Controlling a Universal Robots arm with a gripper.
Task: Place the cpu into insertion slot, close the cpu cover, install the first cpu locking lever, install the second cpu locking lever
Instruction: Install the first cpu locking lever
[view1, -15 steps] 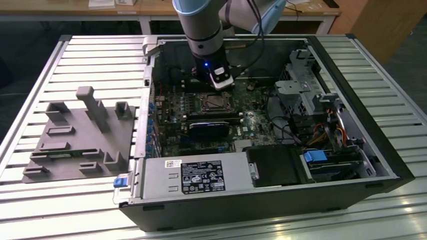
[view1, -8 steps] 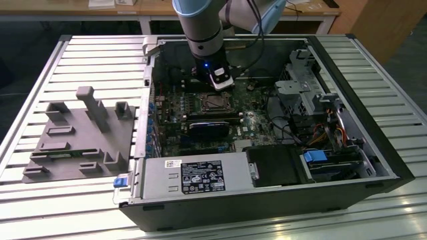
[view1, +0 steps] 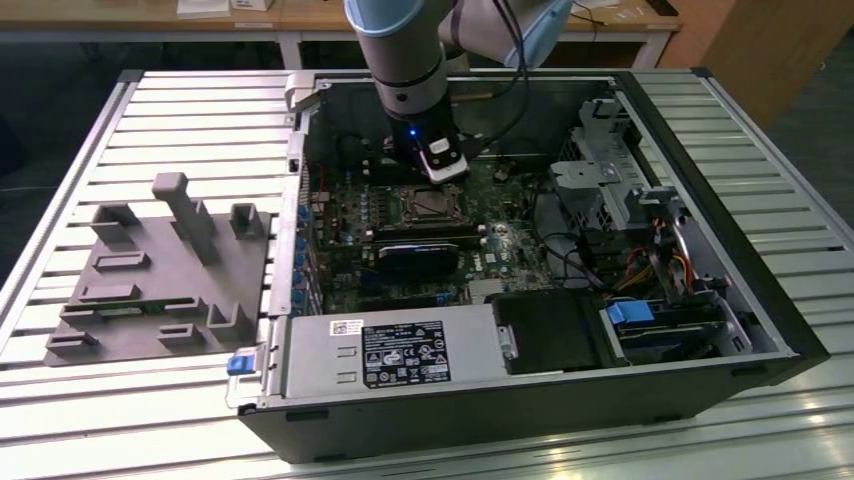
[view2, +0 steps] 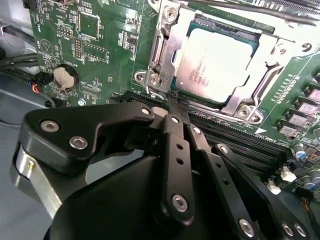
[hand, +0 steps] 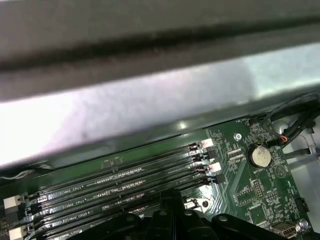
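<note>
In the second wrist view the black jaws are pressing fully together with nothing showing between them, their tips reaching down to the near edge of the insertion slot. Just past the tips, the long dark memory slots are running alongside the socket. In the slot, the cpu is lying flat with its pale metal top facing up. The cpu cover is lying down around it, the chip showing through its square window. Whether either locking lever is latched I cannot tell. Farther off on the green motherboard, a round coin battery is sitting beside a bundle of cables.

In the exterior view the arm is hanging down into the open computer case, right above the socket. The case is resting on a slatted desk. A grey fixture block is standing well apart, to the exterior view's left.
</note>
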